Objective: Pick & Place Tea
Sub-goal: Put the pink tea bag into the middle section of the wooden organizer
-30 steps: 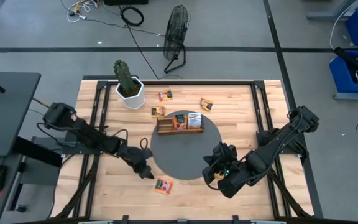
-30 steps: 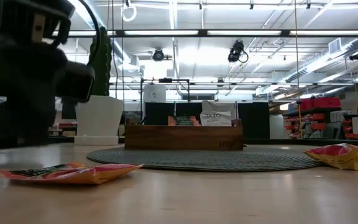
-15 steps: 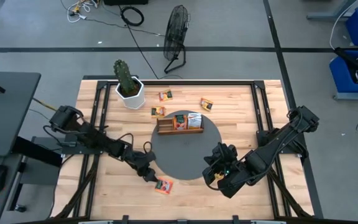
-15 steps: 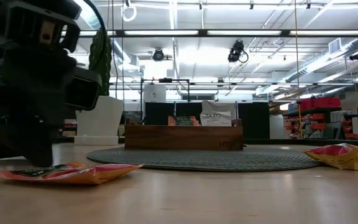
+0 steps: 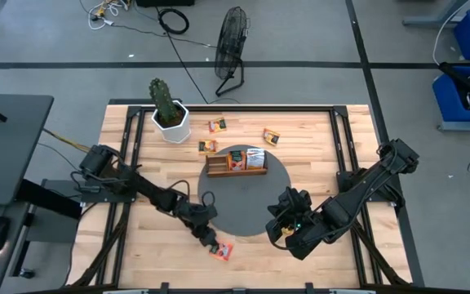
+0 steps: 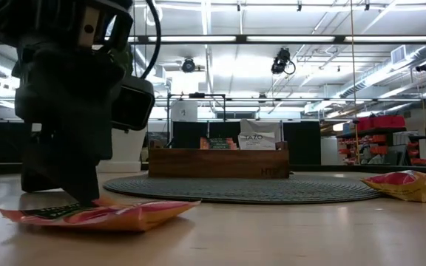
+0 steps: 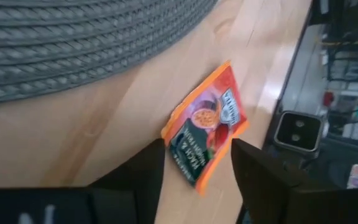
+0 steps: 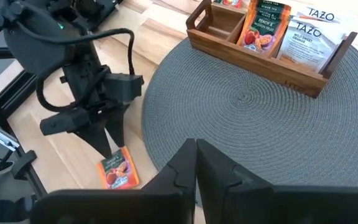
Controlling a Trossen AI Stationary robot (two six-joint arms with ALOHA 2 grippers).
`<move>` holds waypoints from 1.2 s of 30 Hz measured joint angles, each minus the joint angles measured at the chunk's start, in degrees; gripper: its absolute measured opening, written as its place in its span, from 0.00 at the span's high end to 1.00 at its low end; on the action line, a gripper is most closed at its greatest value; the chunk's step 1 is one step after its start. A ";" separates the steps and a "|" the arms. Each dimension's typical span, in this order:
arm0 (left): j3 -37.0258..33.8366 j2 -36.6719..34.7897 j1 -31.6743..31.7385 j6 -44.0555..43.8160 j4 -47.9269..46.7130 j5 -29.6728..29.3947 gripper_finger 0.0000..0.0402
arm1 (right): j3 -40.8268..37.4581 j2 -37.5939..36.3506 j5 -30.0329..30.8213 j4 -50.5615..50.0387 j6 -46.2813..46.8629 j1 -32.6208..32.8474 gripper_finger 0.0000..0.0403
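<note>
Overhead, the wooden tray [image 5: 236,162] on the round grey mat [image 5: 243,196] holds two upright sachets; an orange tea sachet [image 5: 221,251] lies near the table's front edge, under the left gripper [image 5: 210,242]. Low view — fingers spread, tips touching its end. Left wrist: sachet's long axis runs diagonally between both fingers. Right gripper [image 8: 196,163] hovers pressed together over the mat.

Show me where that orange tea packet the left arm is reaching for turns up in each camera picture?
High view: the orange tea packet lies on bare wood near the table's front edge, under the left gripper.
Low view: flat at lower left.
Left wrist view: centre, between the open fingers.
Right wrist view: lower left.
Shared landmark: the round grey mat just beside it.
</note>
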 joint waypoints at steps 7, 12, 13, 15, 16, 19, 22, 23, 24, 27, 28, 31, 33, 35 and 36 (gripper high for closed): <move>1.61 0.09 0.00 3.59 -4.22 0.54 0.73 | 0.00 0.00 0.15 -0.08 -0.04 0.00 0.96; 1.59 0.09 0.91 5.60 -4.12 0.25 0.95 | 0.00 0.00 0.16 -0.28 -0.04 0.00 0.96; 1.58 0.09 1.16 5.62 -4.01 0.12 0.97 | 0.00 0.00 0.17 -0.29 -0.04 0.00 0.96; 1.52 0.09 1.66 5.84 -3.36 0.19 0.98 | 0.00 0.00 0.17 -0.41 -0.04 0.00 0.96; 1.44 0.12 1.95 5.91 -2.55 0.21 0.99 | 0.00 0.00 0.17 -0.39 -0.04 0.00 0.96; 1.39 -0.05 2.86 4.62 -1.01 0.29 0.99 | 0.00 0.00 0.17 -0.39 -0.04 0.00 0.96; 1.32 -0.50 3.00 4.86 -0.30 2.48 0.98 | 0.00 0.00 0.17 -0.42 -0.05 -0.01 0.96; 1.32 -0.87 2.54 6.22 0.22 3.52 0.97 | 0.00 0.00 0.17 -0.50 -0.04 0.00 0.96; 1.36 -1.19 1.87 7.91 0.56 4.26 0.96 | 0.00 0.00 0.17 -0.65 -0.06 0.00 0.96; 1.39 -1.88 -0.51 15.06 0.62 5.00 0.94 | 0.00 0.00 0.17 -1.44 -0.07 0.00 0.96; 1.41 -2.09 -1.32 17.59 0.71 4.89 0.94 | 0.00 0.00 0.17 -1.72 -0.07 0.00 0.96; 2.00 -2.16 -2.87 22.58 0.95 4.83 0.92 | 0.00 0.00 0.17 -2.74 -0.07 0.00 0.96; 2.50 -2.16 -3.60 25.48 0.80 4.34 0.89 | 0.00 0.00 0.17 -3.07 -0.09 0.00 0.96; 3.31 -2.16 -4.05 28.67 0.97 3.77 0.86 | 0.00 0.00 0.17 -3.56 -0.09 0.00 0.96; 3.73 -2.16 -4.25 30.46 0.92 3.65 0.83 | 0.00 0.00 0.17 -3.70 -0.09 0.00 0.96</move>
